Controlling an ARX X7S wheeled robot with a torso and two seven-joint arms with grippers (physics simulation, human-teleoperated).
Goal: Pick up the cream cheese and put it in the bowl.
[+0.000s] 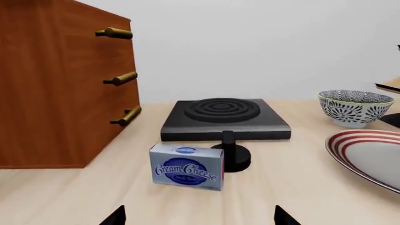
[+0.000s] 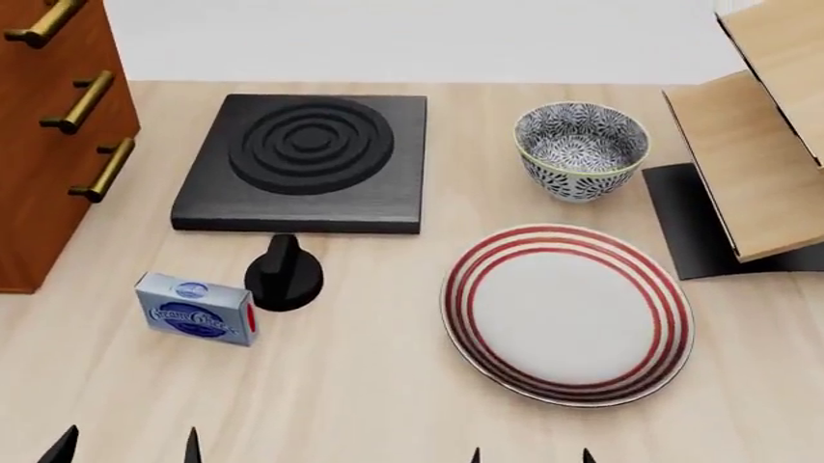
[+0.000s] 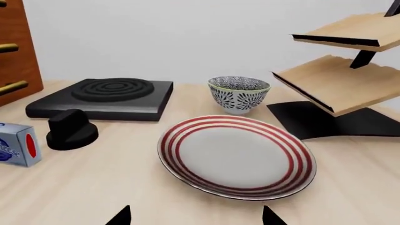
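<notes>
The cream cheese (image 2: 195, 310) is a small silver-grey box with a blue oval label, standing on the wooden table at front left, next to a black knob (image 2: 282, 274). The left wrist view has the cream cheese (image 1: 187, 166) straight ahead. The patterned bowl (image 2: 581, 149) stands at the back right, and both wrist views catch the bowl (image 1: 355, 108) (image 3: 239, 94) too. My left gripper (image 2: 126, 449) is open at the near edge, short of the box. My right gripper (image 2: 531, 455) is open near the plate's front rim. Nothing sits between either pair of fingers.
A black stove plate (image 2: 307, 159) lies at the back middle. A white plate with red rings (image 2: 568, 313) lies in front of the bowl. A wooden drawer cabinet (image 2: 52, 116) stands at the left. A tiered wooden rack (image 2: 754, 145) on a black base stands at the right.
</notes>
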